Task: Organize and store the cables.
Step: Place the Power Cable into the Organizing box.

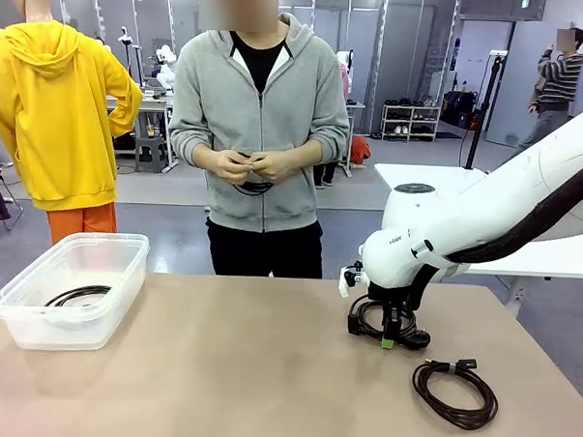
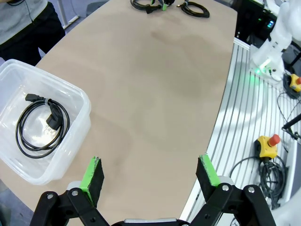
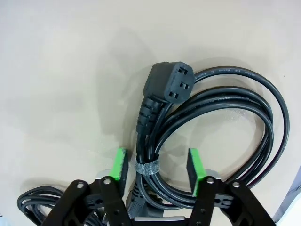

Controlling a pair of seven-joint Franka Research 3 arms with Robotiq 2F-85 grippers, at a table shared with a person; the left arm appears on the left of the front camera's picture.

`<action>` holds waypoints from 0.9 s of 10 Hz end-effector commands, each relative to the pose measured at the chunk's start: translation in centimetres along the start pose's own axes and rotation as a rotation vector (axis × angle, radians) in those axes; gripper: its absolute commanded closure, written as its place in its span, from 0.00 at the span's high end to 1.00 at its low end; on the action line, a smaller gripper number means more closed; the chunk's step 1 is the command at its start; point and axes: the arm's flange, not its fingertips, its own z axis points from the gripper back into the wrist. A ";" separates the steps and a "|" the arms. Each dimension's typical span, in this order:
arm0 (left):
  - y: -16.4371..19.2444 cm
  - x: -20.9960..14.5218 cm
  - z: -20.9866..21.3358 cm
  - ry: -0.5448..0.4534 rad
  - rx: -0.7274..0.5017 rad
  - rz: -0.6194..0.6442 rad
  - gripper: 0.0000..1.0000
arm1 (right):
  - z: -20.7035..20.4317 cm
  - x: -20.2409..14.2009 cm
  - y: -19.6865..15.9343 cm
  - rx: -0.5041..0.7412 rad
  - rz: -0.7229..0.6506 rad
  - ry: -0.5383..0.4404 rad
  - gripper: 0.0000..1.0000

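One coiled black cable (image 1: 367,317) lies on the table at the right, and my right gripper (image 1: 391,335) is down on it. In the right wrist view the right gripper (image 3: 157,156) is closing. Its green pads (image 3: 120,165) straddle the coil's strapped part (image 3: 146,165) with gaps on both sides, and the plug (image 3: 170,81) points away. A second coil (image 1: 455,392) lies nearer the front right. Another coiled cable (image 2: 42,125) rests inside the clear plastic bin (image 2: 82,101). My left gripper (image 2: 150,162) hovers open above the table beside the bin. The person's hands hold a cable (image 1: 252,186).
The clear bin (image 1: 125,269) stands at the table's left. The person stands at the far edge in a grey hoodie. The table's edge, with a grooved metal frame (image 2: 244,108) and emergency stop buttons (image 2: 268,143) beyond it, runs along the right of the left wrist view.
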 end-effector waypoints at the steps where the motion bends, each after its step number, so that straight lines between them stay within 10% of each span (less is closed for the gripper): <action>1: 0.1 0.0 0.0 -0.021 -0.013 -0.008 1.00 | 0.1 0.3 -0.3 0.001 -0.021 0.009 0.23; 2: 0.1 0.0 0.0 -0.021 -0.013 -0.008 1.00 | 0.1 0.3 -0.3 0.008 -0.014 0.005 0.00; 9: 0.1 0.0 0.0 -0.021 -0.013 -0.008 1.00 | 11.4 1.2 2.5 -0.014 0.101 -0.021 0.00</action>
